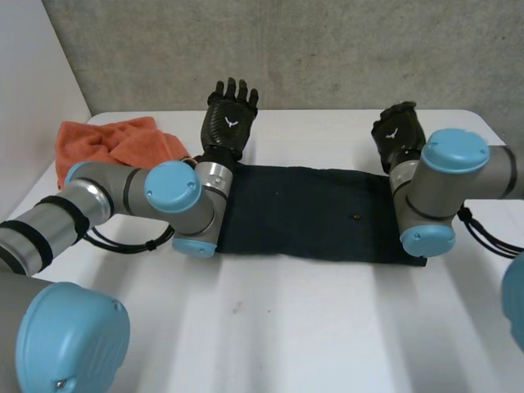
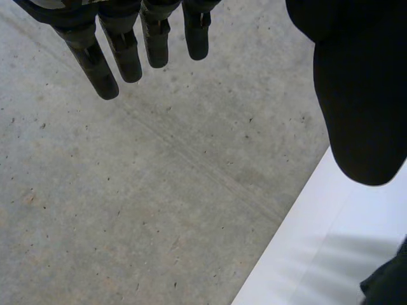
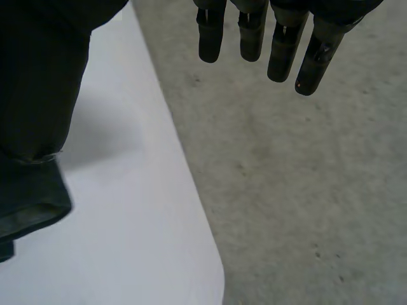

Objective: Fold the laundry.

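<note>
Cloth [image 1: 303,213]: dark, lying flat.
Left hand [image 1: 231,119]: wide, empty, cloth's 11 o'clock.
Right hand [image 1: 399,131]: wide, empty, 1 o'clock.
Step, likely: pinch far corners evenly, fold toward 6 o'clock.

Readable text, numbers, labels: none.
Sole signs: one small white emblem [image 1: 232,123], roughly Y-shaped with spread arms, on the black back of each hand [image 1: 221,133], just below the fingers. No letters or digits stand beside it. It is too small to tell whether it is a brand mark.
</note>
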### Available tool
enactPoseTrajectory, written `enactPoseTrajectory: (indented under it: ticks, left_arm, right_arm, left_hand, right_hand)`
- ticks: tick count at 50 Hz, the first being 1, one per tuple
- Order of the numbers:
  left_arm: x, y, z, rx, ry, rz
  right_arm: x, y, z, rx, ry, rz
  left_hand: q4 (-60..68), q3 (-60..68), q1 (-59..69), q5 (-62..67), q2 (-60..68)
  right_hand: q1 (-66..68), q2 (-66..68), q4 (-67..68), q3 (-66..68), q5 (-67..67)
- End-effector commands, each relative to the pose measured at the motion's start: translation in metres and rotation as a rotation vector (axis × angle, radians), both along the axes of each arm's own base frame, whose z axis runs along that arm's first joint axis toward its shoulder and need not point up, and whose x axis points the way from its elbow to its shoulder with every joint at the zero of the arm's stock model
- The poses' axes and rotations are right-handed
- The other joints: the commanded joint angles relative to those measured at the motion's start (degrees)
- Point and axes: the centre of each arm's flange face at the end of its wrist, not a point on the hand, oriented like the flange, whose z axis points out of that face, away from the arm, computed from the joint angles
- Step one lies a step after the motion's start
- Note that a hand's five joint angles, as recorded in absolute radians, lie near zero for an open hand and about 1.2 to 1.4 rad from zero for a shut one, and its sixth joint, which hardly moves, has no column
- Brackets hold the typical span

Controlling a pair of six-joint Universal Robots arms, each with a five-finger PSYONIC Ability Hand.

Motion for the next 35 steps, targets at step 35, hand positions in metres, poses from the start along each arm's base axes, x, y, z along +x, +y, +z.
enactPoseTrajectory:
  ticks: [35]
  left_arm:
    - [0.078, 0.128, 0.040, 0.375, 0.168, -0.081]
  right_arm:
    - [-0.082, 0.085, -0.030, 0.522, -0.367, -0.032]
  left_hand:
    - [-1.1, -1.8, -0.4, -2.5, -1.3]
  right_hand:
    - [68.2, 67.1, 66.2, 67.8, 65.9]
